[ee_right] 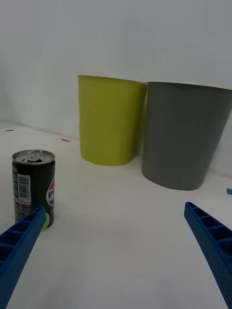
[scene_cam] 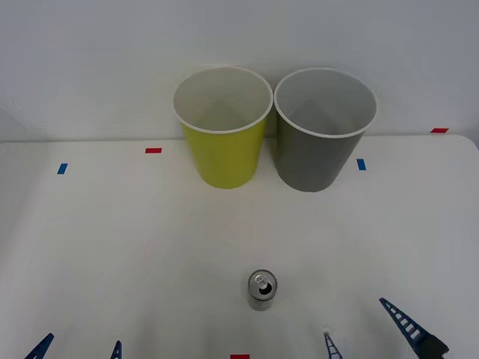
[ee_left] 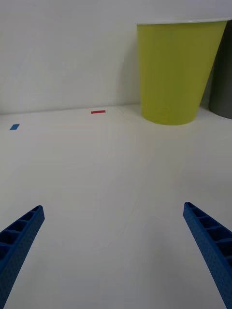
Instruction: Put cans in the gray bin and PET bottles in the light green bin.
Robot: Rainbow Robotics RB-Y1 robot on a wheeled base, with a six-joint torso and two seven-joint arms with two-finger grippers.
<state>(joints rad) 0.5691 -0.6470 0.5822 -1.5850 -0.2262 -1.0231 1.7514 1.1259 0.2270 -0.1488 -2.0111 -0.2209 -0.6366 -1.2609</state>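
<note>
White bench (scene_cam: 112, 247), plain white wall (scene_cam: 90, 60) behind it. I see tape marks on the bench: red tape (scene_cam: 153, 150) at 11 o'clock from centre, blue tape (scene_cam: 62, 168) at 10 o'clock, another blue mark (scene_cam: 361, 164) at 2 o'clock just beside the gray bin, a red mark (scene_cam: 439, 130) at the far edge at 2 o'clock, and a red strip (scene_cam: 239, 357) at 6 o'clock on the near edge.

Light green bin (scene_cam: 223, 127) and gray bin (scene_cam: 324, 129) stand upright at 12 o'clock against the wall, side by side, rims nearly touching, green one to the left. Both white inside.

Can (scene_cam: 262, 289) stands upright at 6 o'clock, near the bench's front edge, well apart from both bins. Pull-tab top faces up.

Right claw (scene_cam: 367, 325) sits at 5 o'clock, fingers spread, low over the bench. In its wrist view one finger (ee_right: 21, 241) overlaps the can's base; I can't tell if they touch.

Left claw (scene_cam: 78, 348) at 7 o'clock, fingers spread, nothing between them, well apart from the can.
</note>
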